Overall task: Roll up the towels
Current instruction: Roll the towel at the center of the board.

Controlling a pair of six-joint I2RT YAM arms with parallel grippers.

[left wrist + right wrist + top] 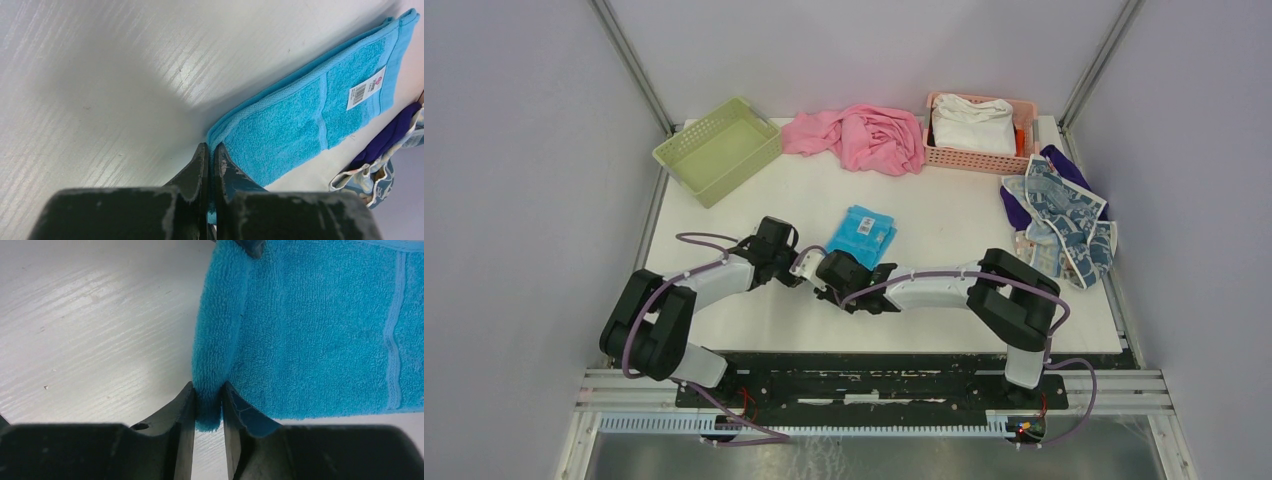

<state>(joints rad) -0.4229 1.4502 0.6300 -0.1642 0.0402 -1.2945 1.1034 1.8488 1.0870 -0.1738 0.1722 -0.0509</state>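
Observation:
The bright blue towel (861,235) lies folded on the white table, with a white label on top. My left gripper (808,268) is shut on its near left corner; in the left wrist view the jaws (211,148) pinch the towel (310,115), and blue cloth shows between them. My right gripper (832,272) is closing on the near folded edge; in the right wrist view (207,388) the towel's (310,330) rounded fold is between the jaws. The white towel with dark blue print (1064,215) lies crumpled at the right edge. I cannot make out the cream lettered towel.
A green basket (719,148) stands at the back left. A large pink cloth (864,137) lies at the back middle. A pink basket (1024,150) holds a plain white cloth (971,122). A purple cloth (1064,160) lies under the printed towel.

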